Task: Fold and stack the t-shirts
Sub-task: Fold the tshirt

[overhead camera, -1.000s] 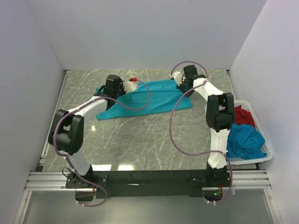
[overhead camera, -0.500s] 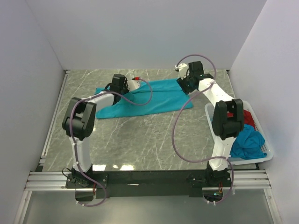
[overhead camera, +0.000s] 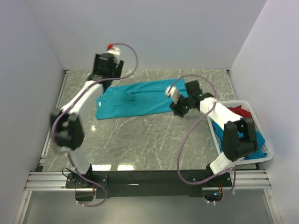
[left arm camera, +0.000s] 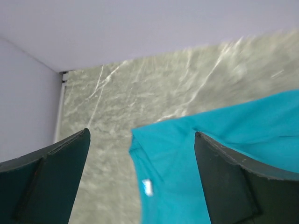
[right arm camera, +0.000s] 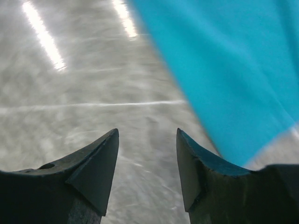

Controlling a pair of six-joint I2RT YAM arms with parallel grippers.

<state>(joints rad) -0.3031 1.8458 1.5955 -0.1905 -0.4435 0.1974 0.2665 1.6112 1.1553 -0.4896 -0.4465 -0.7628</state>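
Note:
A teal t-shirt [overhead camera: 133, 99] lies spread on the marble table [overhead camera: 140, 140], with its collar tag [left arm camera: 147, 187] showing in the left wrist view. My left gripper [overhead camera: 106, 69] hangs open high above the shirt's back left corner, with nothing between its jaws [left arm camera: 141, 140]. My right gripper [overhead camera: 176, 106] is open and low at the shirt's right edge, with only bare table between its fingertips [right arm camera: 147, 135]. The teal cloth [right arm camera: 224, 70] lies just beyond its right finger. A red t-shirt [overhead camera: 240, 112] and a blue t-shirt [overhead camera: 260, 142] lie in the basket.
A white slatted basket [overhead camera: 261, 158] stands at the table's right edge, partly behind my right arm. Grey walls close in the back and both sides. A metal rail [overhead camera: 140, 179] runs along the near edge.
Both grippers have opened and let go of the teal shirt. My left gripper rose up and back toward the wall. My right gripper came forward off the shirt's right edge.

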